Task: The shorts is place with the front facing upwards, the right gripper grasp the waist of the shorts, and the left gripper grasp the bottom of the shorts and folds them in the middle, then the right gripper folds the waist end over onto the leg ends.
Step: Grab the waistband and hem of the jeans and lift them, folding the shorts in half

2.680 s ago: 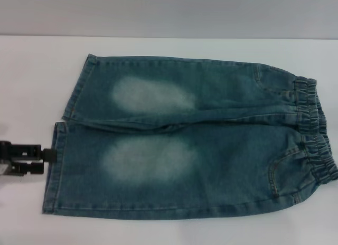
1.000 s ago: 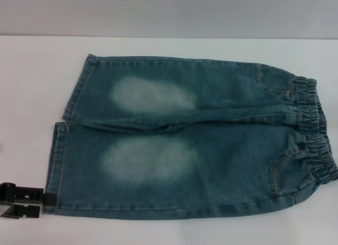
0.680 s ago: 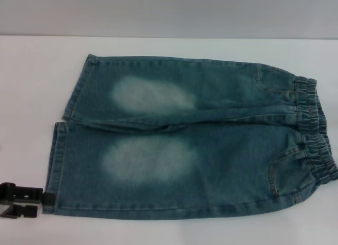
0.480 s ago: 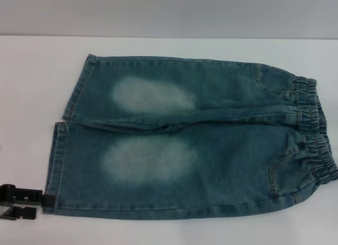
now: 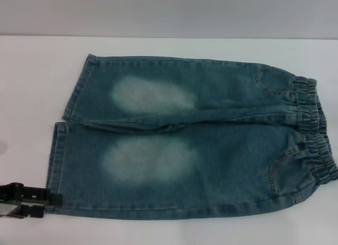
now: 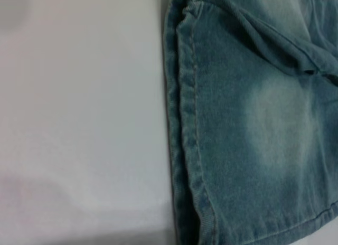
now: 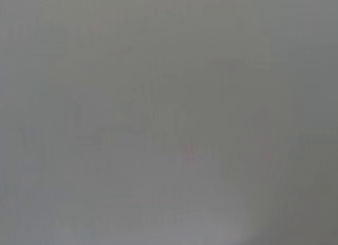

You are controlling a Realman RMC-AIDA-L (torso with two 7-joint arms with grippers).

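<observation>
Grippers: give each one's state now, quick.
Left gripper: at the shorts' near leg hem; jaws open.
Right gripper: not in view.

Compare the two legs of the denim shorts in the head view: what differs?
The near leg reaches farther toward the robot's left than the far leg, whose hem sits stepped back. The left gripper is at the near leg's hem corner; nothing is at the far leg's hem. The near leg's faded patch is broader, the far leg's narrower. Both lie flat on the white table, front up, joined at the elastic waistband.
</observation>
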